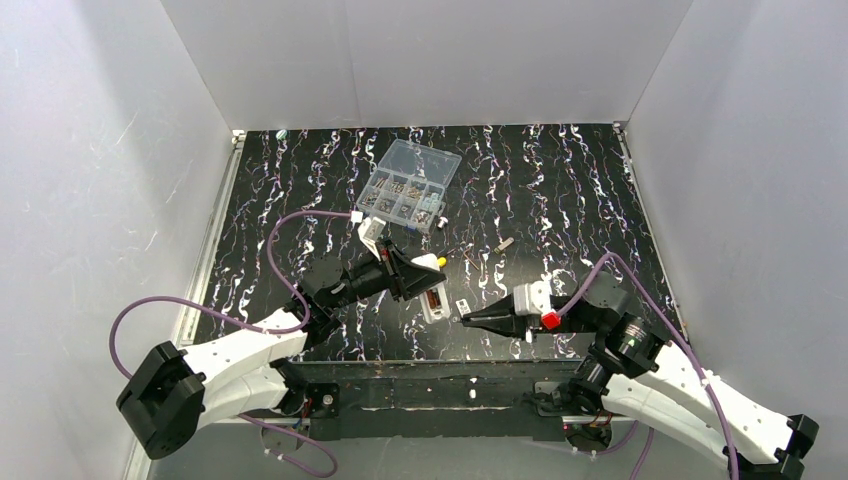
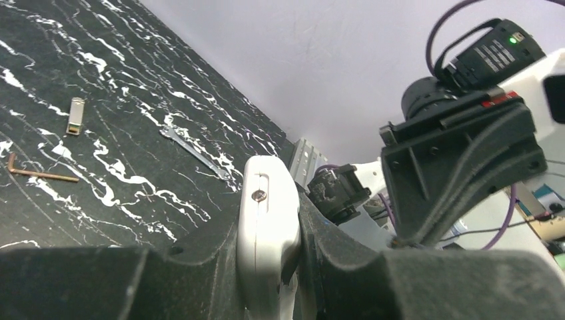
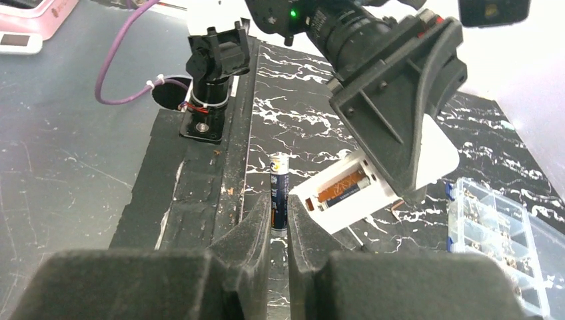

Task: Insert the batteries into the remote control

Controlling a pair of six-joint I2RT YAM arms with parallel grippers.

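Observation:
My left gripper (image 1: 428,288) is shut on the white remote control (image 1: 435,302), held above the table near the middle front. From the left wrist, the remote (image 2: 268,220) stands edge-on, pinched between the two fingers, a small screw on its side. The right wrist view shows the remote's (image 3: 393,193) battery bay open toward me, with one battery (image 3: 343,187) lying inside. My right gripper (image 3: 280,215) is shut on another dark battery (image 3: 279,190), which sticks out past the fingertips just left of the bay's open end. From above, the right gripper (image 1: 470,318) points at the remote.
A clear compartment box (image 1: 412,185) of small metal parts sits at the back centre, also seen at far right (image 3: 500,233). A yellow-handled screwdriver (image 1: 432,261) lies behind the left gripper. A hex key (image 2: 36,173), a small metal piece (image 2: 75,115) and a small wrench lie on the table. White walls enclose three sides.

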